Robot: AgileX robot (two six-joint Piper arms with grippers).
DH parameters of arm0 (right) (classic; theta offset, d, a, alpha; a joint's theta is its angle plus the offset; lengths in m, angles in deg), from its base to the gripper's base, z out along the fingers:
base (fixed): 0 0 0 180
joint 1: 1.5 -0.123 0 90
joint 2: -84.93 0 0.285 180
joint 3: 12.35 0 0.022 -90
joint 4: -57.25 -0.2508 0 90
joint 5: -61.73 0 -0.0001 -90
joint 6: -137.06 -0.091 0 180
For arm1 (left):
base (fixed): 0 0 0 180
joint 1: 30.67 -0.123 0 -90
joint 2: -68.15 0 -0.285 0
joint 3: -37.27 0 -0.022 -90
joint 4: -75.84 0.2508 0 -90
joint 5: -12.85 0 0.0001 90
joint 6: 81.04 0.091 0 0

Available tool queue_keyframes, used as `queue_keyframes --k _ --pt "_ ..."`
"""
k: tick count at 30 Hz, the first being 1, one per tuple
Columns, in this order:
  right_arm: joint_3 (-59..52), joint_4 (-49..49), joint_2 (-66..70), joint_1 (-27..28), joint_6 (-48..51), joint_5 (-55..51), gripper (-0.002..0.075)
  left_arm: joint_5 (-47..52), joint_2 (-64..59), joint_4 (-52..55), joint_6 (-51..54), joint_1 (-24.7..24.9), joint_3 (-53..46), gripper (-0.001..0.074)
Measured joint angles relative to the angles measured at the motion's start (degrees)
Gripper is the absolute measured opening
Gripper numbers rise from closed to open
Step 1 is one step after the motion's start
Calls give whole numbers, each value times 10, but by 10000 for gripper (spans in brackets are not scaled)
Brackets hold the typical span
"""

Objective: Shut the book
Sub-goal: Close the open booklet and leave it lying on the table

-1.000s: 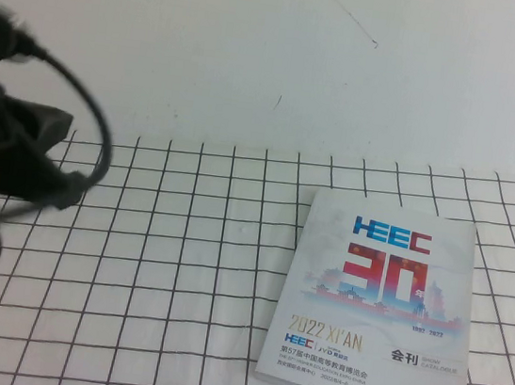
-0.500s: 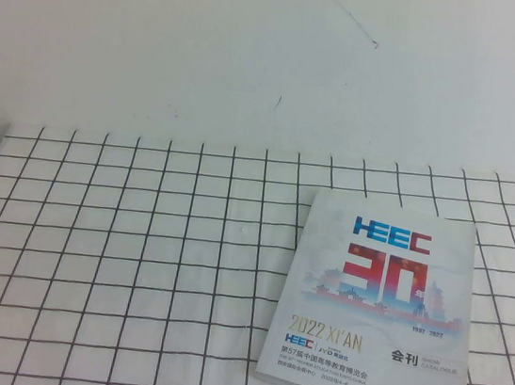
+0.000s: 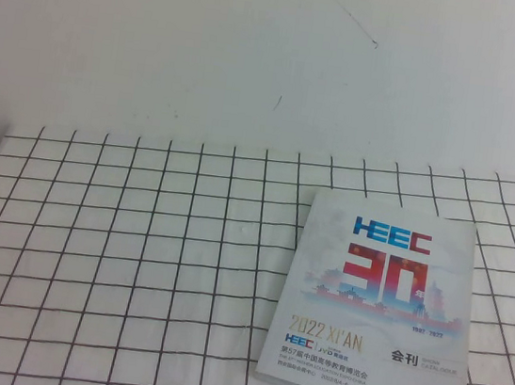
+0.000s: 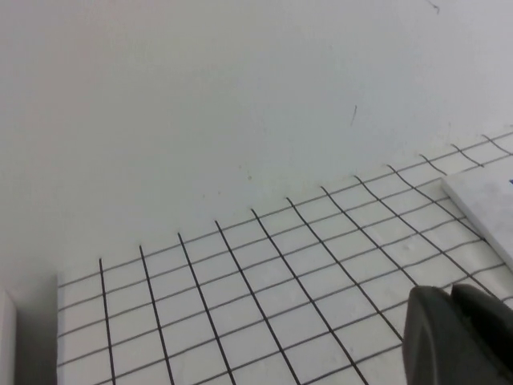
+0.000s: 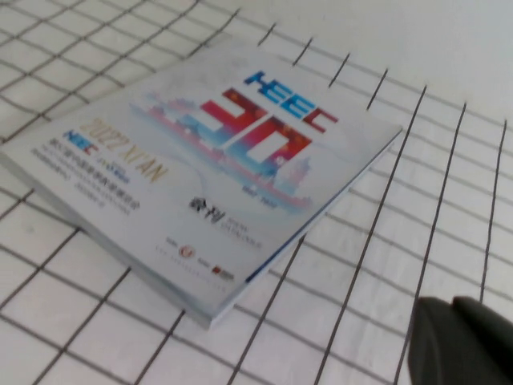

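The book (image 3: 375, 308) lies closed, cover up, on the grid cloth (image 3: 138, 234) at the near right. The left gripper (image 4: 453, 301) hangs over the cloth left of the book. The right gripper (image 5: 451, 313) hangs just right of the book. Both have their fingertips pressed together on nothing.

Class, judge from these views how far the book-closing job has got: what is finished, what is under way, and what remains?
Done: the book lies shut, cover up, flat on the grid cloth. In hand: nothing. The left end effector hangs over the cloth, clear of the book, and the right end effector hangs beside the book. Neither touches it. Left: apparently nothing beyond parking the arms.
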Motion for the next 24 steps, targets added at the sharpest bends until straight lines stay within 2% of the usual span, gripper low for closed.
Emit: queue_keyframes --k 4,12,21,24 --pt "-3 -3 0 0 0 -47 -3 36 0 0 0 0 0 -1" --pt "-3 -4 0 0 0 -52 -3 90 0 0 0 0 -1 -2" --pt "-3 -4 0 0 0 -54 -3 98 21 0 0 0 -20 -2" --pt "-3 -5 0 0 0 -54 -3 85 60 15 -19 -21 -48 -2"
